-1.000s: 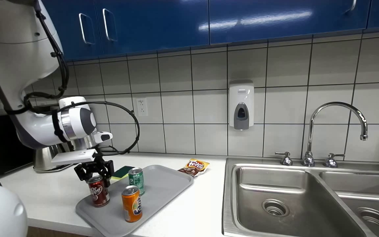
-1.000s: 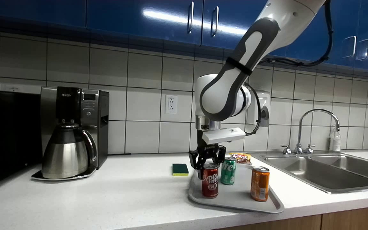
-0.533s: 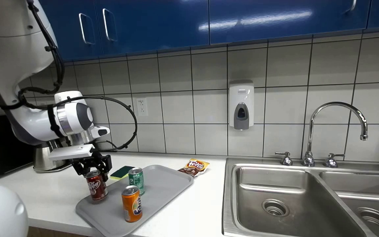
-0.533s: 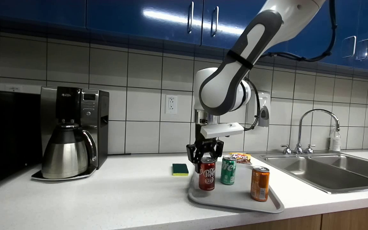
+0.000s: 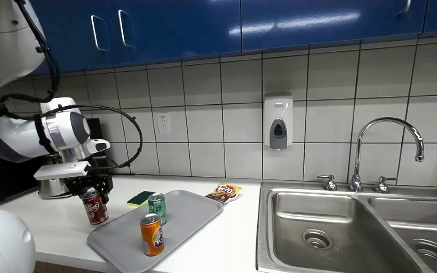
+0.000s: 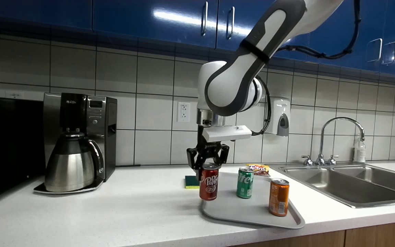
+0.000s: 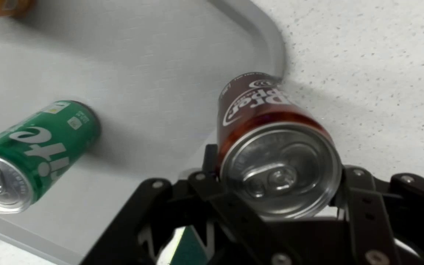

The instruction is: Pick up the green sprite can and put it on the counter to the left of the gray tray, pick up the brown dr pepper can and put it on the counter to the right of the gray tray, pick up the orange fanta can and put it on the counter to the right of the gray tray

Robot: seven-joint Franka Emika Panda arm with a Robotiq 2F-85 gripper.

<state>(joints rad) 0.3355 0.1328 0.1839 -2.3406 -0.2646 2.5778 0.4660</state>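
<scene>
The gripper [image 6: 209, 168] clamps the Dr Pepper can [image 6: 208, 184] at an edge of the tray [image 6: 240, 212]; the Fanta can [image 6: 279, 198] stands near a corner

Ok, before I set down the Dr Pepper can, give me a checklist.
Gripper shut on the Dr Pepper can: ok.
Dr Pepper can clear of the gray tray: ok; it is lifted off the tray in the exterior views.
Fanta can upright on the gray tray: ok.
Sprite can on the counter: not ok; it stands on the gray tray.
Sponge apart from the Dr Pepper can: ok, by an exterior view.
</scene>
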